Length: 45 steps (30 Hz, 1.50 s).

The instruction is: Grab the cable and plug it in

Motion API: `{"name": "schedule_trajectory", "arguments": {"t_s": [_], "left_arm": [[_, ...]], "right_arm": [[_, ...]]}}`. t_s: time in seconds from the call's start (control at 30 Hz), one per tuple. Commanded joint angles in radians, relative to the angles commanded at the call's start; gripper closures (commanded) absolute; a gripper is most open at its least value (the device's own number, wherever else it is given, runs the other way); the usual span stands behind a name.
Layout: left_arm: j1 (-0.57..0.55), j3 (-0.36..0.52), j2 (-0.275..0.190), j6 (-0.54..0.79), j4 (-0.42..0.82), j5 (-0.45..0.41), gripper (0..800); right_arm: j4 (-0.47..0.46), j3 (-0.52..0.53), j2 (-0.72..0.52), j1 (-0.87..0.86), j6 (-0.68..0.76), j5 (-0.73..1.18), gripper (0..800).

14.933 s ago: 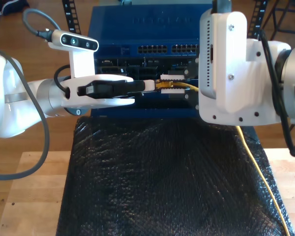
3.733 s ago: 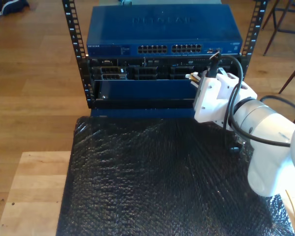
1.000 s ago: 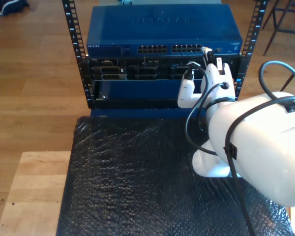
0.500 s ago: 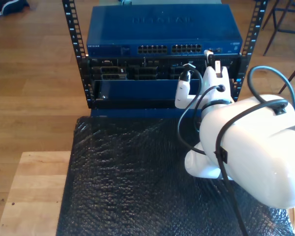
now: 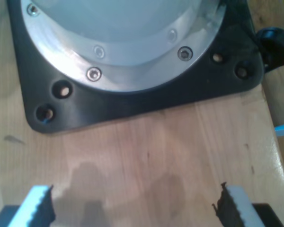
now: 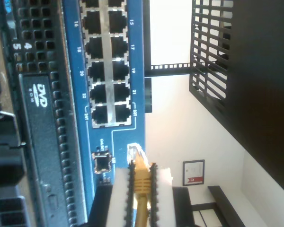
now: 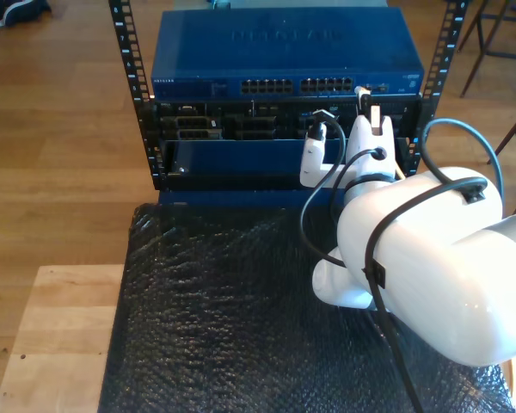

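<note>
Second claw (image 6: 141,177) pinches cable (image 6: 141,189).

Blue switch (image 7: 284,52) above black mat (image 7: 232,310)

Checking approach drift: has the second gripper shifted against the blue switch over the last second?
Yes. In the exterior view my second gripper moved slightly toward the view's left and up along the blue switch, with the cable clamped.

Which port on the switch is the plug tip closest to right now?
The lone square port below the numbered block, beside the cable plug in my second pincer; not yet inserted.
</note>
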Motion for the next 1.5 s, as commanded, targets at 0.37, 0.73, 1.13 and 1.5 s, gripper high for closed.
{"name": "schedule_trajectory", "arguments": {"t_s": [0.37,0.73,1.13,1.5], "left_arm": [[0.0,0.0,0.0,0.0,0.0,0.0,0],[0.0,0.0,0.0,0.0,0.0,0.0,0],[0.0,0.0,0.0,0.0,0.0,0.0,0],[0.0,0.0,0.0,0.0,0.0,0.0,0]], "right_arm": [[0.003,-0.029,0.023,0.017,0.003,0.002,800],[0.054,-0.08,0.052,0.026,0.003,0.003,800],[0.078,-0.081,0.058,0.034,0.003,0.006,800],[0.077,-0.084,0.071,0.032,0.008,0.012,800]]}}
